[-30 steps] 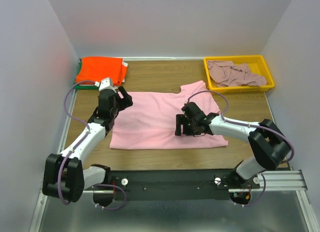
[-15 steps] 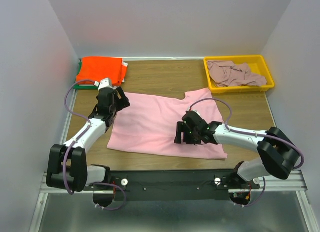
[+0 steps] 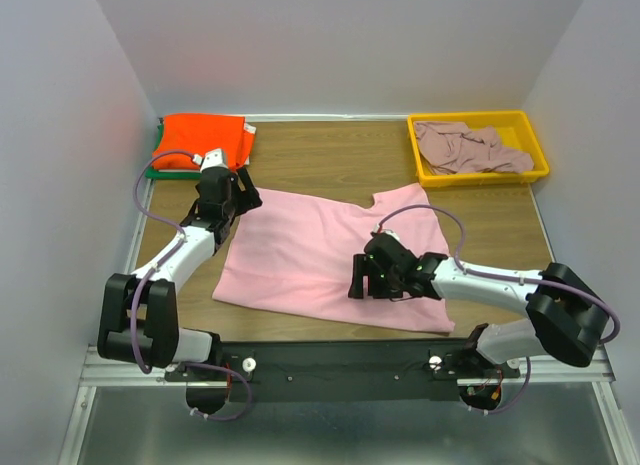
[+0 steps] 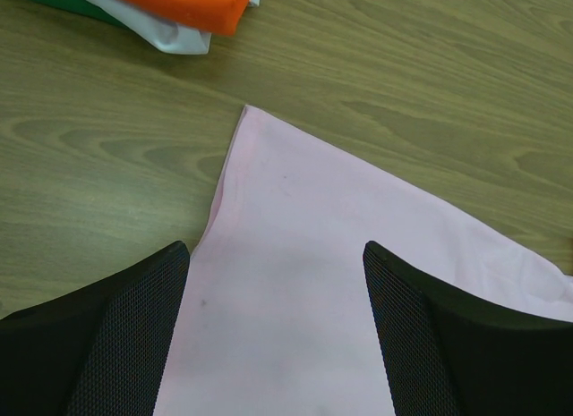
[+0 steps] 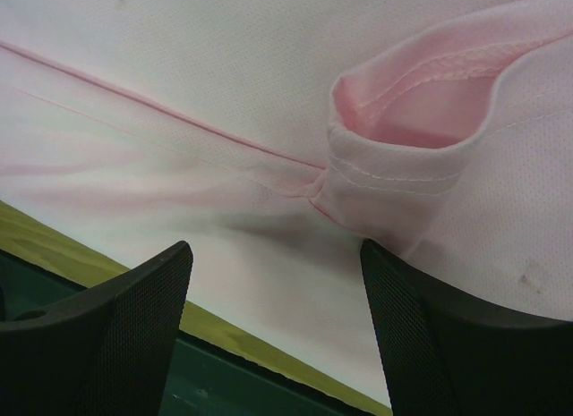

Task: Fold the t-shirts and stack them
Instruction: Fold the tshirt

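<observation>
right pincer (image 3: pixel 358 279) above pink tee (image 3: pixel 300 250), hiding part

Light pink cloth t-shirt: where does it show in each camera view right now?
Top external: the light pink cloth t-shirt lies spread across the middle of the table.
Left wrist: the t-shirt fills the lower centre, one corner pointing up.
Right wrist: the t-shirt covers nearly the whole frame, sleeve hem at upper right.
Shared landmark: the brown wooden table.

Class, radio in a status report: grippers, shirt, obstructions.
Left gripper open, right gripper open, both over pink t-shirt. Shirt spread, unfolded. Nothing blocking.
</observation>
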